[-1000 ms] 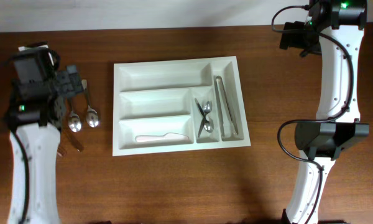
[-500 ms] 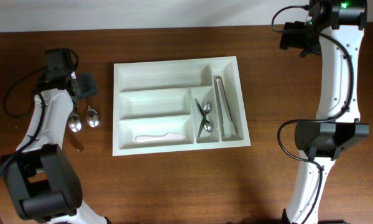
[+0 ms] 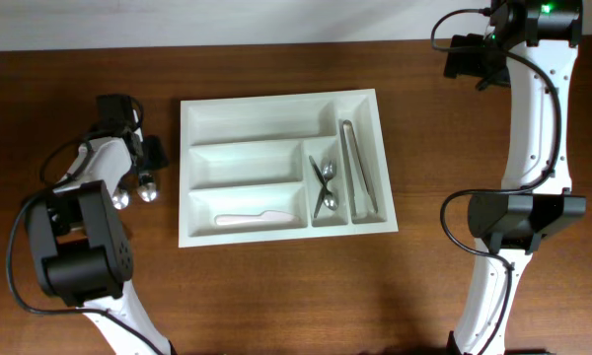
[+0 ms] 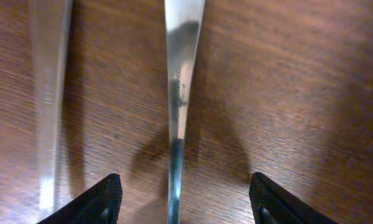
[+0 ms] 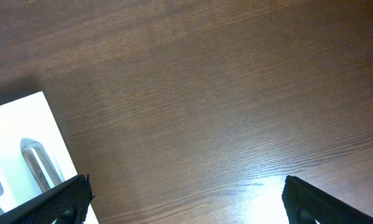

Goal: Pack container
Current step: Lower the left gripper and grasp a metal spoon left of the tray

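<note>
The white container (image 3: 257, 120) lies mid-table. It holds metal tongs (image 3: 360, 179) in the right narrow compartment, two spoons (image 3: 324, 187) in the other narrow one and a white knife (image 3: 259, 217) in the bottom long one. Two loose spoons (image 3: 148, 189) (image 3: 121, 198) lie left of it. My left gripper (image 3: 148, 155) is low over their handles. In the left wrist view it is open (image 4: 183, 205), with one spoon handle (image 4: 179, 106) between the fingers and the other handle (image 4: 46, 93) to the left. My right gripper (image 3: 469, 59) is open and empty (image 5: 186, 199) at the far right.
The right wrist view shows bare wooden table (image 5: 224, 93), with the container's corner (image 5: 18, 137) and the tongs' end (image 5: 36, 158) at its left edge. The right arm's base (image 3: 518, 222) stands right of the container.
My left gripper has moved right, toward the container's left side, and now straddles the handle of one loose spoon. The right arm has not moved.
</note>
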